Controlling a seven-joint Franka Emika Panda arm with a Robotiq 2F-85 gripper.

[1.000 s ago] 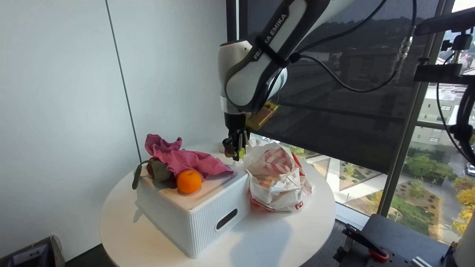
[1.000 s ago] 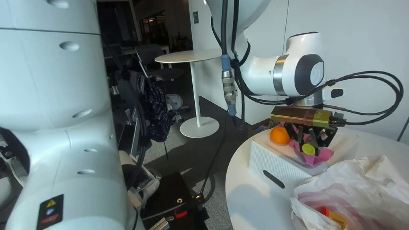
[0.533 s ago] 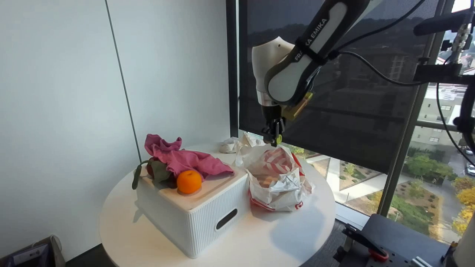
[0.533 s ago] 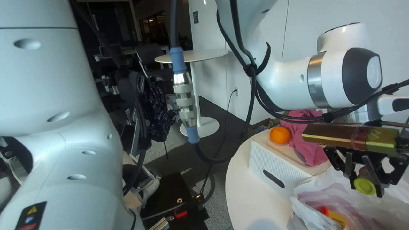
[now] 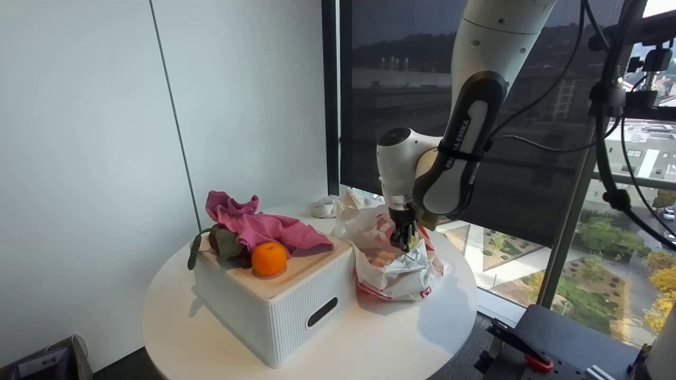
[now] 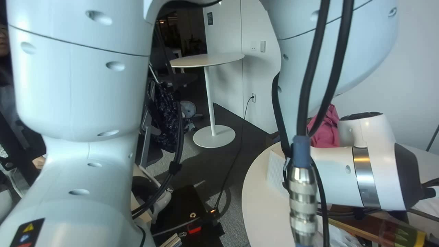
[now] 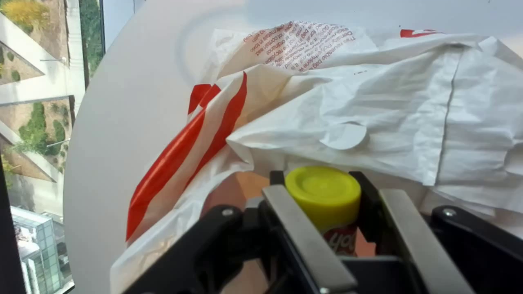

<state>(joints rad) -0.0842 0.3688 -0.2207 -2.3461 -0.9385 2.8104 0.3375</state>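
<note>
Wrist view: tub [image 7: 328, 206] inside pincer [image 7: 320, 194].

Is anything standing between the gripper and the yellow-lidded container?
Nothing visible: in the wrist view, the gripper holds the yellow-lidded container directly; the white bag lies beyond, not between them.

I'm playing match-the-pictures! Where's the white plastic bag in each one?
In an exterior view: the bag sits right of the white box.
In an exterior view: bottom right, a bit of bag, mostly hidden behind the arm.
Wrist view: big bag across the middle, reaching the right edge.
All three share the round white table.
</note>
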